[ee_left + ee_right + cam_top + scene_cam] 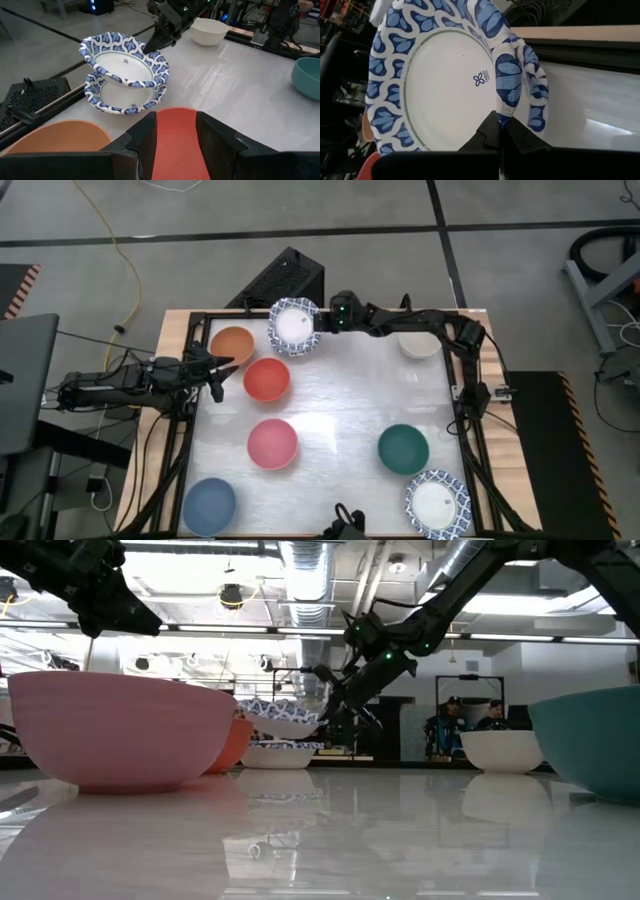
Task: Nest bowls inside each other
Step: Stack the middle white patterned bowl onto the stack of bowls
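Observation:
My right gripper (322, 320) is shut on a white bowl with a blue-patterned rim (122, 62) at the table's far edge. It holds this bowl just above a second patterned bowl (120, 100) that sits on the table. Whether the two touch, I cannot tell. My left gripper (222, 368) waits open at the left, its fingers pointing over the red bowl (266, 380). Beside that stands the orange bowl (232, 345). The pink (272, 443), blue (209, 505), dark green (403, 448), cream (418, 343) and another patterned bowl (437, 503) stand apart on the table. My right gripper pinches the upper patterned bowl's rim (509, 107) between its two fingers (490, 132), on the side toward the table's right. One finger lies on the inner face, the other beneath the rim. The fingers come from the right, slanting down. The bowl is held open side up, slightly tilted.
A black box (285, 278) stands just beyond the far edge, behind the patterned bowls. The black frame (195, 330) runs around the white tabletop. Bare tabletop (350, 395) lies in the middle between the bowls. People sit in the room behind.

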Tool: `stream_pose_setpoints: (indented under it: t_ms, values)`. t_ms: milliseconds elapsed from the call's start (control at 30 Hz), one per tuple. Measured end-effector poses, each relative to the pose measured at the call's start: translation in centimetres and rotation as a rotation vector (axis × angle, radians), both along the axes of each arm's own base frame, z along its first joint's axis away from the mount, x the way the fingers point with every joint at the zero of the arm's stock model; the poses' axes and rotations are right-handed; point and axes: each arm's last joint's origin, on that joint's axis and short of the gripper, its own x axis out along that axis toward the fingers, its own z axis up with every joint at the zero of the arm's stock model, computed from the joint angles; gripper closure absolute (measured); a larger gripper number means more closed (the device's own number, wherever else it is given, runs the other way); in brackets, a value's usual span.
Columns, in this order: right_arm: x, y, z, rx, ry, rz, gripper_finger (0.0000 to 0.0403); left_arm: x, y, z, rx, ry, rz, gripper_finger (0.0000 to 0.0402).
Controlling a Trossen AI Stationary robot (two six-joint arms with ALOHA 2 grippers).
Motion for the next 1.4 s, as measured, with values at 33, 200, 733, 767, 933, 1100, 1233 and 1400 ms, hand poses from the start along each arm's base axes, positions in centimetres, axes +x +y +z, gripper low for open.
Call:
stream_pose_setpoints:
  t_ms: [33,200,733,767,933,1100,1233,1400]
  values:
    - [0.1,-0.1,-0.1,-0.003,-0.002,-0.002,0.0387,0.0,0.0,0.0,0.000,0.000,0.000,0.0275]
    - [0.4,0.1,-1.3,0.014,0.018,-0.017,0.0387,0.0,0.0,0.0,0.000,0.001,0.000,0.0275]
    - [0.5,0.1,-1.5,0.010,0.033,-0.030,0.0387,0.0,0.0,0.0,0.000,0.001,0.000,0.0275]
    - [0.5,0.1,-1.5,0.010,0.032,-0.030,0.0387,0.0,0.0,0.0,0.000,0.001,0.000,0.0275]
    - [0.5,0.1,-1.5,0.010,0.032,-0.030,0.0384,0.0,0.0,0.0,-0.003,0.000,0.001,0.0275]
    - [0.5,0.1,-1.5,0.015,0.028,-0.034,0.0362,0.0,0.0,0.0,-0.004,0.000,0.001,0.0275]
    - [0.5,0.1,-1.5,0.013,0.026,-0.033,0.0346,0.0,0.0,0.0,-0.004,0.000,0.001,0.0275]
    - [0.5,0.2,-1.5,0.007,0.028,-0.030,0.0340,0.0,0.0,0.0,-0.005,0.000,0.002,0.0275]
